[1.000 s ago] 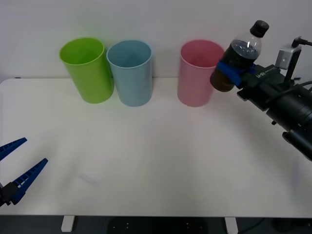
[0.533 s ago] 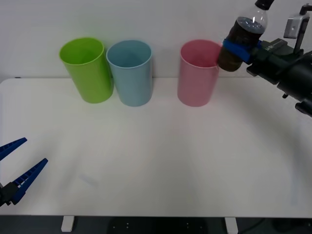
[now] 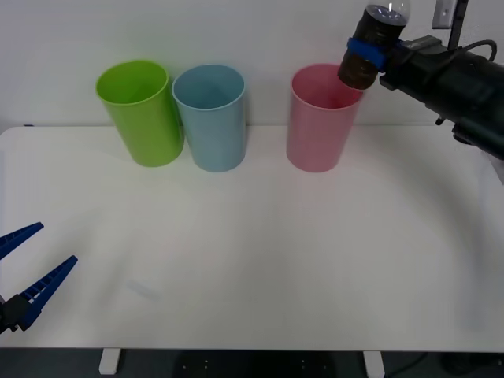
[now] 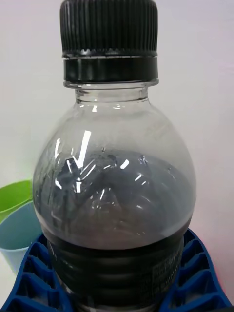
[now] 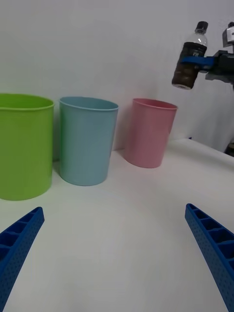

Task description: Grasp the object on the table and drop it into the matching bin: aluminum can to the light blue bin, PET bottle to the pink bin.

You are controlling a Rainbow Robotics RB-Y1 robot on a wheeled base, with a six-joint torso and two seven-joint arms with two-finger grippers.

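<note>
- The right gripper point(image 3: 368, 53) has its jaws clenched around the lower body of the PET bottle point(image 3: 373, 43), holding it in the air, tilted a little, cap uppermost.
- In the front view the bottle's base hangs at the right-hand rim of the pink bin point(image 3: 320, 118), overlapping it; the left wrist view shows the bottle point(image 5: 190, 57) well above that bin point(image 5: 148, 132) and off to its side, so whether it is truly over the opening cannot be told.
- The right wrist view gives the bottle point(image 4: 113, 175) up close: black ribbed cap, clear shoulder, dark liquid below, with the blue ribbed fingers point(image 4: 195, 273) pressed on both sides of the dark label band.
- The left gripper point(image 3: 30, 268) hangs well above the near left corner of the desk point(image 3: 260, 260), jaws spread wide and holding nothing; its fingers point(image 5: 214, 248) sit at the two corners of its own wrist view.
- The desk is white with rounded corners. At its far edge stand a lime green bin point(image 3: 142, 112), the light blue bin point(image 3: 211, 116) just beside it, and the pink bin apart to the right.
- A plain pale wall point(image 3: 252, 31) stands behind the bins.
</note>
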